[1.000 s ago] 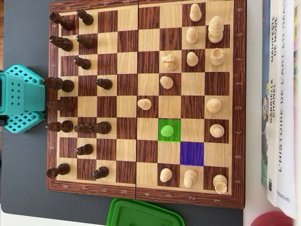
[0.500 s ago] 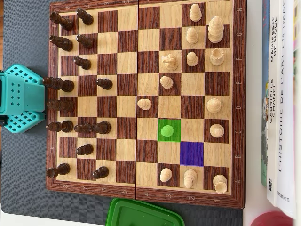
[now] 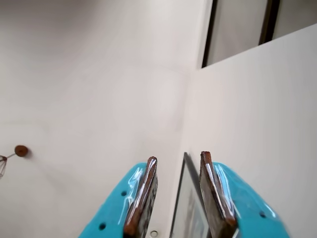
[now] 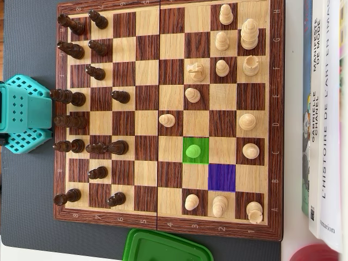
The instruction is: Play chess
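In the overhead view a wooden chessboard (image 4: 163,225) lies flat, with dark pieces (image 4: 70,98) along its left side and light pieces (image 4: 239,70) spread over its right half. One pawn (image 4: 193,151) stands on a square tinted green, and an empty square (image 4: 221,177) diagonally below to its right is tinted purple. The teal arm body (image 4: 22,114) sits off the board's left edge. In the wrist view my gripper (image 3: 179,156) points up at white walls, its two brown-padded fingers apart with nothing between them.
A green plastic lid (image 4: 163,247) lies just below the board. Books (image 4: 326,109) lie along the right edge, with a red round object (image 4: 315,253) at the bottom right. A grey mat (image 4: 27,190) lies under the board. A framed picture (image 3: 190,213) shows behind the fingers.
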`<action>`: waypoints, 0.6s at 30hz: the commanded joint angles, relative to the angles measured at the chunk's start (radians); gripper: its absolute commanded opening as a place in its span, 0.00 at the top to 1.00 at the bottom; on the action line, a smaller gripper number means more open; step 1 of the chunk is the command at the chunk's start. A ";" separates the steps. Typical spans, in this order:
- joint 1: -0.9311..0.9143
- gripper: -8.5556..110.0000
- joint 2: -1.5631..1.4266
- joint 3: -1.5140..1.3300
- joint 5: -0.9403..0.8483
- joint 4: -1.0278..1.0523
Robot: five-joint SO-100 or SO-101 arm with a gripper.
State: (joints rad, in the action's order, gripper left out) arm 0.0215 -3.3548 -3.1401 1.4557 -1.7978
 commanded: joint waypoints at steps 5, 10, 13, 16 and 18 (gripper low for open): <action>0.006 0.81 0.008 -0.020 0.005 -0.006; 0.006 0.81 0.008 -0.020 0.005 -0.006; 0.000 0.81 0.008 -0.020 0.005 -0.006; 0.000 0.81 0.008 -0.020 0.005 -0.006; 0.000 0.81 0.008 -0.020 0.005 -0.006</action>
State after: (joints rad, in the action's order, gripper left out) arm 0.0199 -3.3563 -3.1401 1.4557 -1.8024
